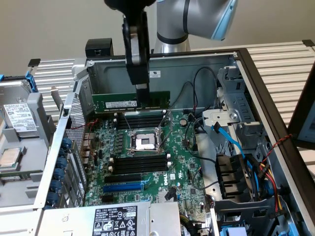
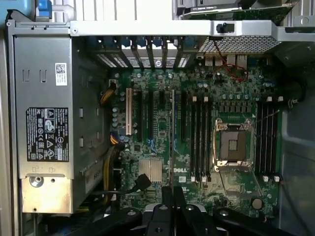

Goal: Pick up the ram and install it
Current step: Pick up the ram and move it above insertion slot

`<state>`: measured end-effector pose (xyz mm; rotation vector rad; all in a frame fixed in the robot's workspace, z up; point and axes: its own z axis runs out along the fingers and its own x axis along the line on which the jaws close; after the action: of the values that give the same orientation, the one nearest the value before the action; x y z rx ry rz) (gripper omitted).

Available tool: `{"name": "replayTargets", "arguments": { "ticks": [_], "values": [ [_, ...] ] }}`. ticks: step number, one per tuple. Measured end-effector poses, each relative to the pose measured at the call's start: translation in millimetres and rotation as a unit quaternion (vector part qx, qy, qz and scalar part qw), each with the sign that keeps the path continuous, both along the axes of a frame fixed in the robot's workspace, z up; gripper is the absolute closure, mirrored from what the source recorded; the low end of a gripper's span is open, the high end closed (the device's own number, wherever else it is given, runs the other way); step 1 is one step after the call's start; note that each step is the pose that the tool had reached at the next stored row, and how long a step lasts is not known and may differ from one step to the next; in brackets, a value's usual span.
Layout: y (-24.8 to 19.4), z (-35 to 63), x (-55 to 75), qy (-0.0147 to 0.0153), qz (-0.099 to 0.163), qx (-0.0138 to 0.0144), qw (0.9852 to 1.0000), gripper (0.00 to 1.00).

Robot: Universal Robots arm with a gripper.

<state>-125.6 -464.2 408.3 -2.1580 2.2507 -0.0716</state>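
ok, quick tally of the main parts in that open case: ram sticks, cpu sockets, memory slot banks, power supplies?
ram stick: 1, held in the gripper
cpu socket: 1
memory slot banks: 2, one on each side of the socket
power supply: 1
Total: 5

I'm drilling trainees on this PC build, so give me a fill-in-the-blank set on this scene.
1. The gripper has jaws ____ on the ram.
2. The ram hangs ____ the motherboard, not seated.
3. The CPU socket lies between two banks of memory ____.
Missing: shut; above; slots.
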Motion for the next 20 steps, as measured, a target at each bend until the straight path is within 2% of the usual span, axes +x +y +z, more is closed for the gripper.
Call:
{"name": "replayTargets", "arguments": {
  "ticks": [2,5,6,9,20],
  "values": [
    [0.0,-0.1,8.1,0.0000,0.000,0.0002,1.0000,0.88],
    [0.1,-0.1,8.9,0.0001,0.000,0.0002,1.0000,0.88],
    [1.6,-0.1,9.7,0.0000,0.000,0.0002,1.0000,0.88],
    [10.7,-0.1,12.8,0.0001,0.000,0.0007,1.0000,0.88],
    [49.2,-0.7,17.3,0.0003,0.000,0.0068,1.0000,0.88]
  ]
}}
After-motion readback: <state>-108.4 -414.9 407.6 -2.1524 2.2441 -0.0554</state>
